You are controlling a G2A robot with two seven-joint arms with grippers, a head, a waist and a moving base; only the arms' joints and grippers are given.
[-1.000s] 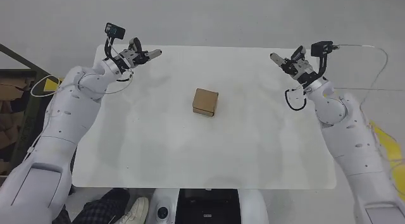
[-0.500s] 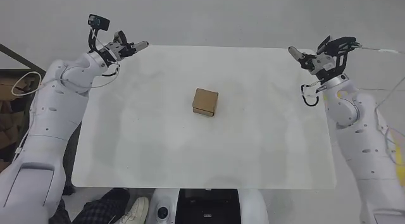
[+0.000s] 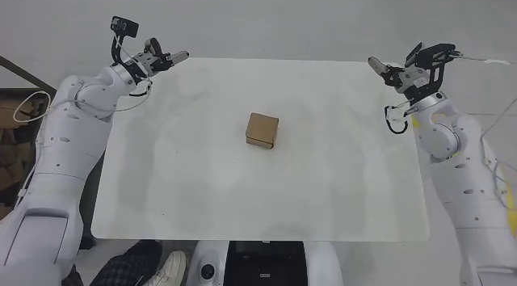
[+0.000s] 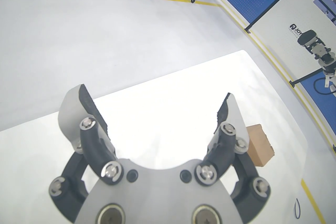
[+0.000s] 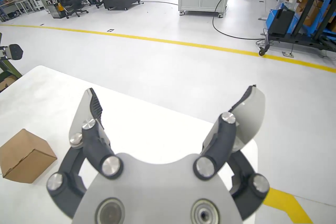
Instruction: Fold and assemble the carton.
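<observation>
A small brown carton (image 3: 262, 130) stands closed in the middle of the white table (image 3: 202, 189), with no gripper near it. The same carton (image 4: 260, 146) shows partly behind a finger in the left wrist view, and the carton (image 5: 25, 160) also sits on the table in the right wrist view. My left gripper (image 3: 174, 59) hangs over the table's far left corner, open and empty. In its own view the left gripper (image 4: 157, 99) holds nothing. My right gripper (image 3: 381, 67) is at the far right corner, and the right gripper (image 5: 172, 99) is open and empty.
Around the table (image 5: 157, 125) lies bare grey floor with yellow lines. Blue panels, racks and office chairs stand far off in the room. A dark frame (image 3: 24, 76) with cardboard stands left of the table.
Both arms rose a little and shifted slightly outward near the table's far corners over the last second. Since half a second ago they have hardly moved. The carton stayed put.
</observation>
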